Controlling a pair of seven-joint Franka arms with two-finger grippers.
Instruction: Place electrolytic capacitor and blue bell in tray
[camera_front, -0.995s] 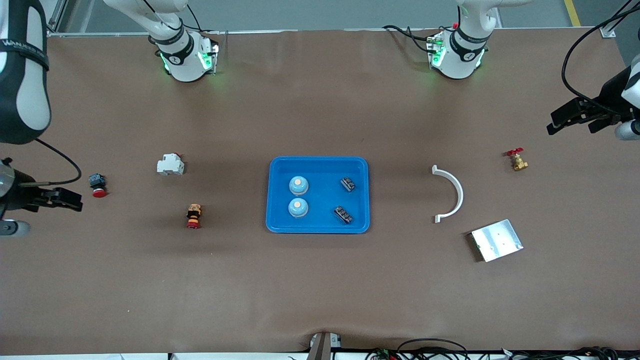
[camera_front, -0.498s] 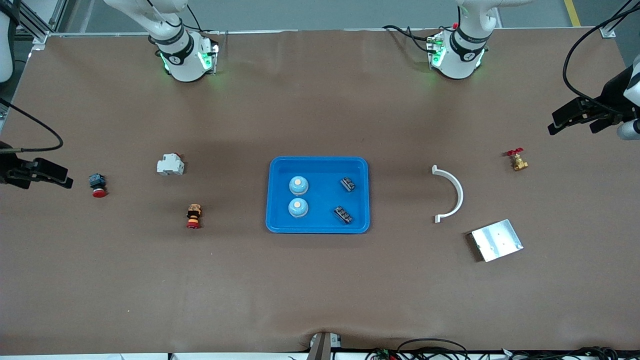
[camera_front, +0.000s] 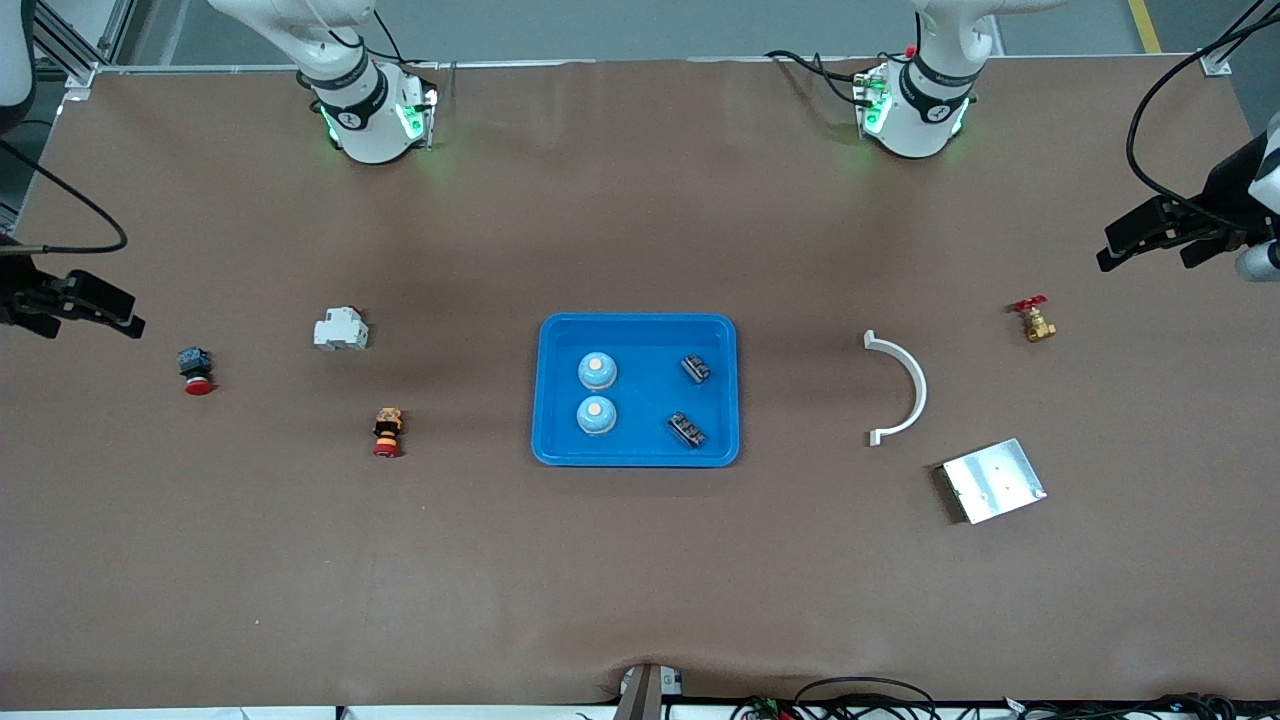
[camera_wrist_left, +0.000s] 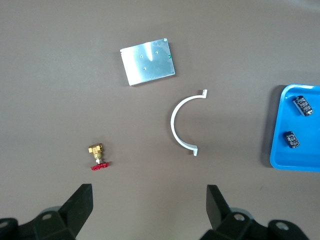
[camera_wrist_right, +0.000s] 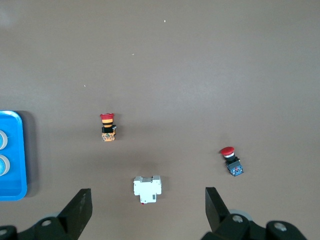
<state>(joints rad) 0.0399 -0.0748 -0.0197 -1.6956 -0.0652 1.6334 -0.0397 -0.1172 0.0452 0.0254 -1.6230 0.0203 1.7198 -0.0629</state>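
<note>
Count of items on the brown tabletop (camera_front: 640, 560), front view:

- Bright blue shallow plastic tray (camera_front: 637, 326): one, frame centre.
- Light blue round bells with pale tops: two, both in the tray (camera_front: 597, 371) (camera_front: 596, 415).
- Small dark ribbed capacitors: two, both in the tray (camera_front: 696, 368) (camera_front: 687, 429).
- White curved plastic half-ring (camera_front: 903, 387): one.
- Silver square metal plate (camera_front: 993, 480): one.
- Brass valve with red handle (camera_front: 1034, 319): one.
- White boxy breaker module (camera_front: 340, 329): one.
- Red-capped push buttons: two, one orange-and-black banded (camera_front: 387, 432), one blue-bodied (camera_front: 195, 369).
</note>
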